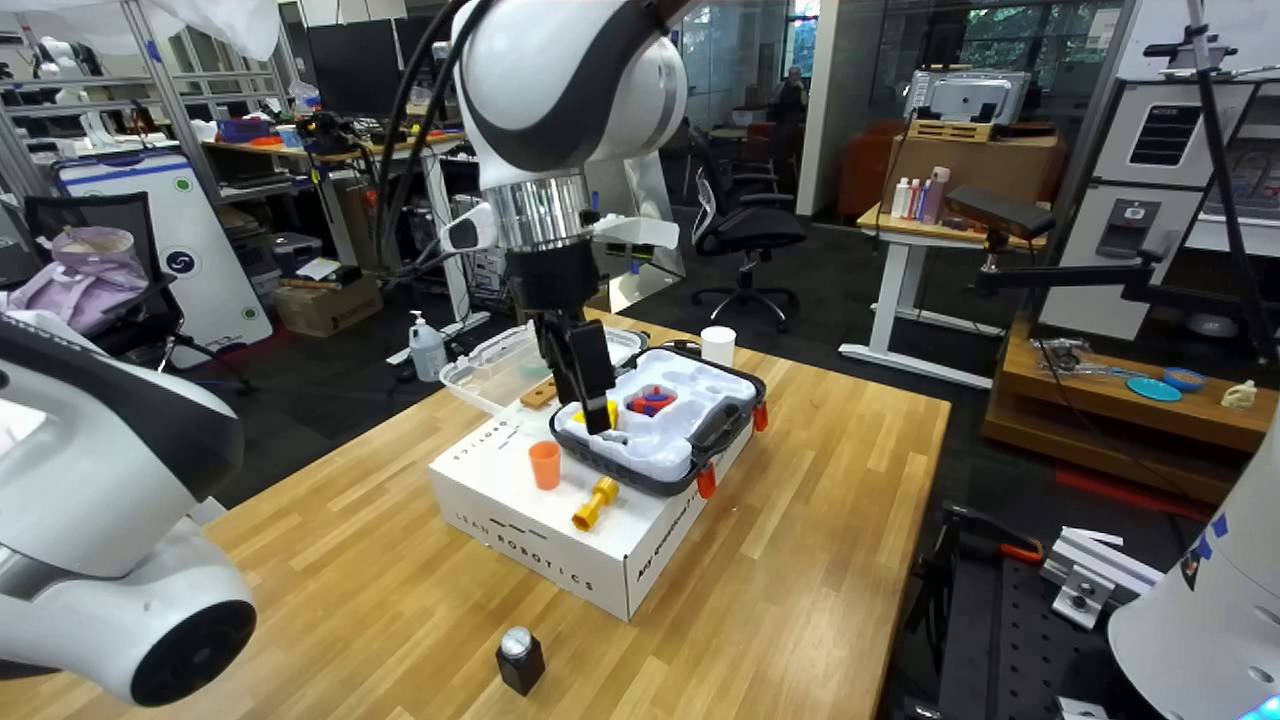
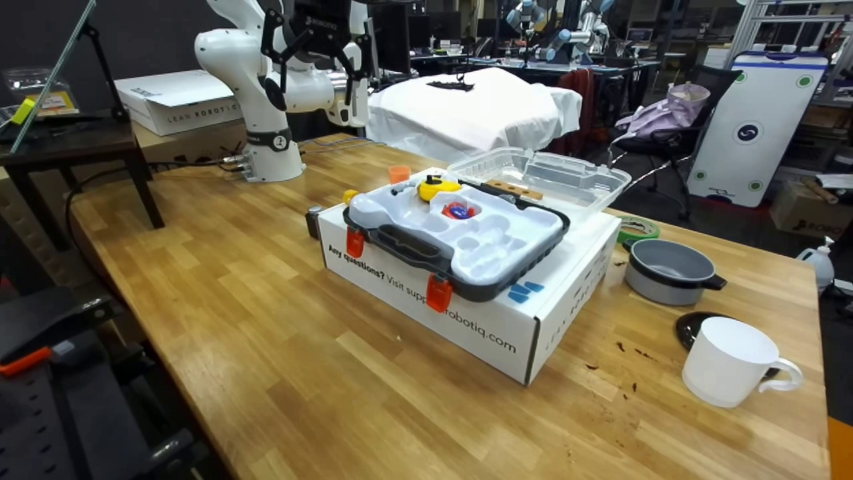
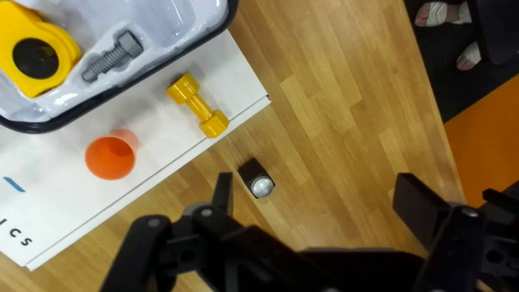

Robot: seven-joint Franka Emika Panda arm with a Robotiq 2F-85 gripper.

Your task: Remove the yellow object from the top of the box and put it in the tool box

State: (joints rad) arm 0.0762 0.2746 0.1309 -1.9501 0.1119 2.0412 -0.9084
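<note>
The yellow piece [image 3: 198,104], with two fat ends and a thin middle, was seen lying on top of the white box [image 1: 500,485], close to the edge. It was placed outside the tool box [image 2: 480,291], just beside it, with a little gap seen between them. The tool box was set on the white box too, and its clear lid [image 2: 550,177] was opened wide. Inside, a yellow tape measure [image 3: 38,50] and a gray bolt [image 3: 112,57] were held in a pale tray [image 2: 383,208]. A small red and blue thing [image 2: 458,211] was seen there as well, but what it was could not be told. Two orange clips [image 2: 438,293] were shown along one side of the tool box. An orange cup [image 1: 545,466] was stood upright on the white box, near the yellow piece, and a bit of wood with holes [image 2: 513,191] was seen by the lid. The gripper [image 3: 314,194] was held up in the air, and its two fingers [image 3: 224,190] were spread wide apart. In the wrist view, a small black block [image 3: 257,178] with a silver top was seen in the gap between the fingers, but in both exterior views it was shown standing on the wooden table [image 2: 266,333]. In an exterior view, a gray pot [image 2: 656,287], a roll of green tape [image 2: 641,235] and a white mug [image 2: 730,363] were seen on the table too.
</note>
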